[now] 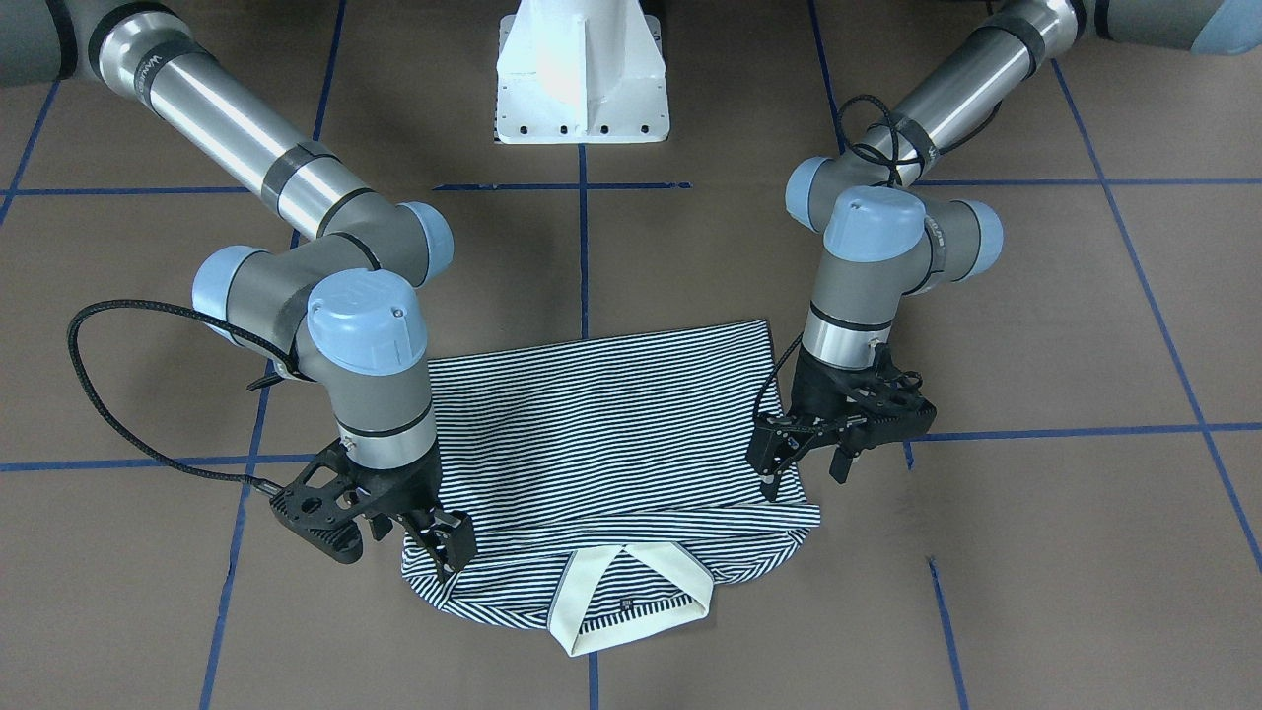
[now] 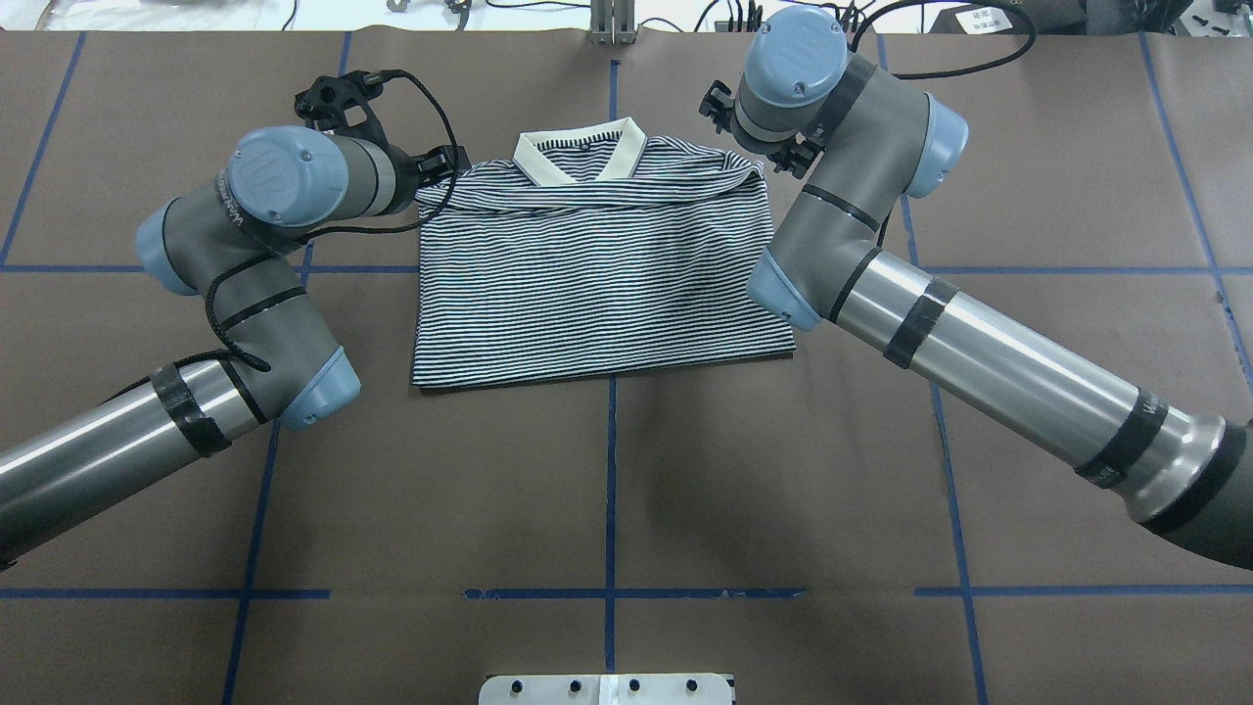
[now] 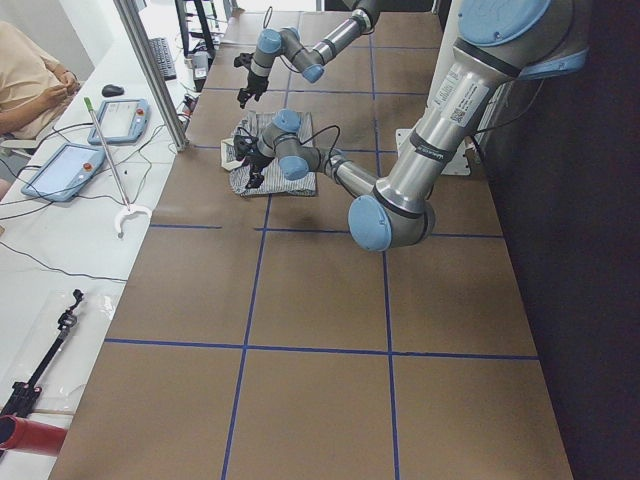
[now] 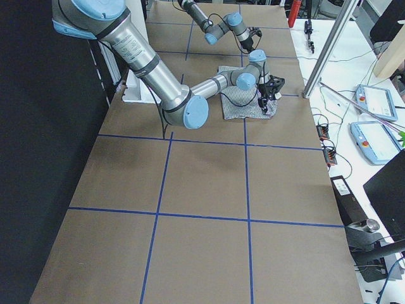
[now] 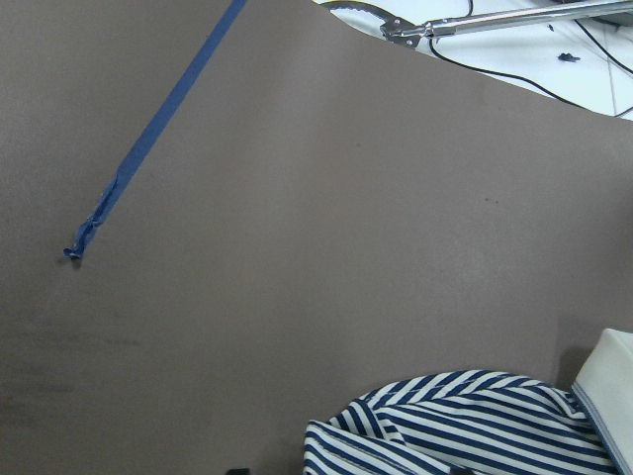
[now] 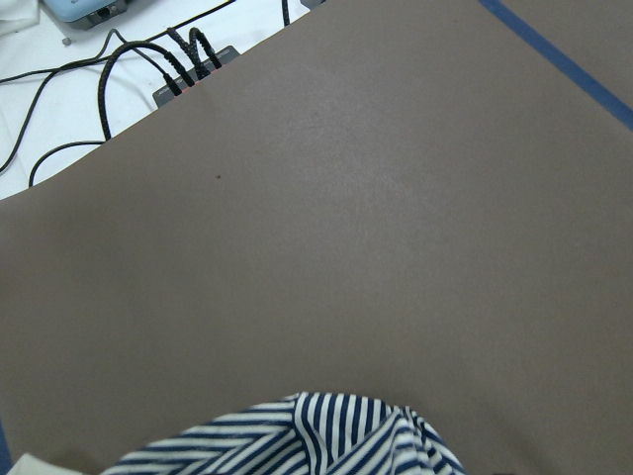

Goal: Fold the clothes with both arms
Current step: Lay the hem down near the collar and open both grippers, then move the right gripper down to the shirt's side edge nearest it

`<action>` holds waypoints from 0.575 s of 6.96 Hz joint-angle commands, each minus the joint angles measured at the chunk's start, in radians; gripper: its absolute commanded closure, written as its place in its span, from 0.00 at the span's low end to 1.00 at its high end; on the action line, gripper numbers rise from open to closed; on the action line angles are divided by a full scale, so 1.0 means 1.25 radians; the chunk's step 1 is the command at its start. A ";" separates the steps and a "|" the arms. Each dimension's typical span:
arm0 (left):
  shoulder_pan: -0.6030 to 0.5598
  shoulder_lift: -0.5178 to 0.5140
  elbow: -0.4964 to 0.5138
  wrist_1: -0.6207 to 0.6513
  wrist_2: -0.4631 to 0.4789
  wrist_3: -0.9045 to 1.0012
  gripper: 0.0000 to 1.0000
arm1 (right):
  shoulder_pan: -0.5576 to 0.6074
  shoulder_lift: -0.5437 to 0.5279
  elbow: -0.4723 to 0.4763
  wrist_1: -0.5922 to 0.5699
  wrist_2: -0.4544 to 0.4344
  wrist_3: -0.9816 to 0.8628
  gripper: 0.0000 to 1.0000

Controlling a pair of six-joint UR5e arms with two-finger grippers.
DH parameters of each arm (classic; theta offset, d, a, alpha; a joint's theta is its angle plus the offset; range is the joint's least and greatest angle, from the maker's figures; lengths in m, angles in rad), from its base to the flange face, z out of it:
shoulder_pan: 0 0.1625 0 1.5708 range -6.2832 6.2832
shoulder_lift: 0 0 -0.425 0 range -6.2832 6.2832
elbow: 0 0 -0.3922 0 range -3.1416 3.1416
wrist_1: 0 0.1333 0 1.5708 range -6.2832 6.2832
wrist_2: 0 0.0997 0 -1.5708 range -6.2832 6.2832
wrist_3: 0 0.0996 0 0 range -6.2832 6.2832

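Shirt (image 2: 597, 284), one, between two arms, left arm (image 2: 220, 255) and right arm (image 2: 861, 215), jaws at its shoulders, wide open.

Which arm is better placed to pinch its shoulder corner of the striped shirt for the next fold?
Right, narrowly. In the front-facing view the right gripper sits over a shoulder corner of the shirt; the left gripper hangs at the side edge, partly over bare table.
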 commanded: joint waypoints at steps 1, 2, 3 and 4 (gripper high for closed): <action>0.000 0.033 -0.034 -0.092 -0.055 -0.013 0.00 | -0.037 -0.165 0.231 -0.008 0.050 0.020 0.07; 0.001 0.043 -0.041 -0.104 -0.055 -0.047 0.00 | -0.071 -0.232 0.319 -0.035 0.049 0.033 0.07; 0.003 0.044 -0.041 -0.105 -0.055 -0.069 0.00 | -0.103 -0.241 0.323 -0.040 0.043 0.063 0.07; 0.003 0.045 -0.043 -0.105 -0.055 -0.069 0.00 | -0.117 -0.258 0.327 -0.039 0.038 0.118 0.08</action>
